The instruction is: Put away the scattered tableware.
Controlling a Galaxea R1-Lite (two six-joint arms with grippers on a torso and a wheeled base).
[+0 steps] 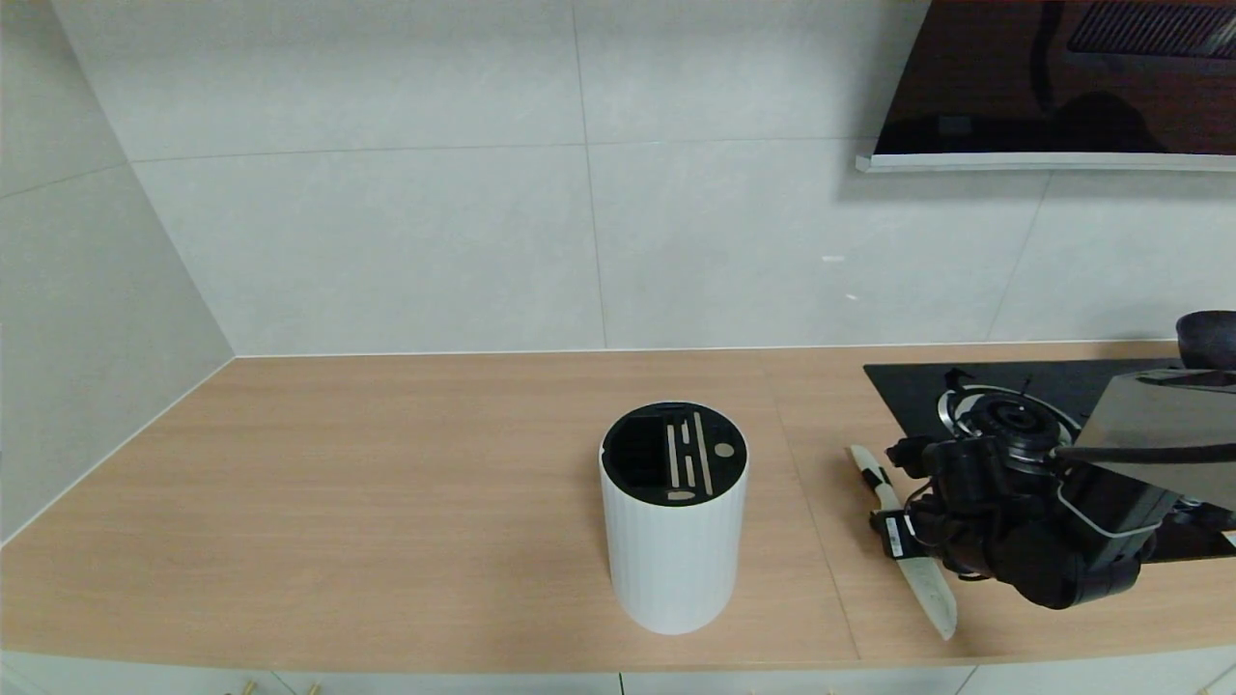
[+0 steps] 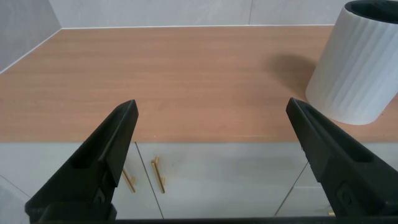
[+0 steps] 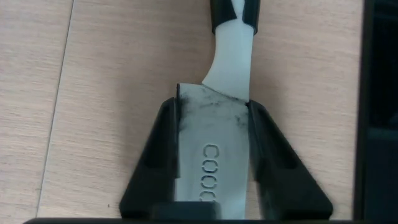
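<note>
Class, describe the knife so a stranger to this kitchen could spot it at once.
On the wooden countertop, look between the white ribbed holder and the black hob. The knife lies flat there, its blade gripped by the right tool. Unlike the upright holder, it is long, thin and pale, with a black-and-white handle.

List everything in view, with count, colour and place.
knife holder: one, white with black slotted top, middle of countertop.
knife: one, white blade, black-and-white handle, flat on countertop beside cooktop.
countertop: one, light wood, bearing both.
cooktop: one, black, at the right end.
range hood: one, dark, above cooktop.
left gripper: black, open, in front of the countertop.
right gripper: black, fingers closed on the knife blade.
</note>
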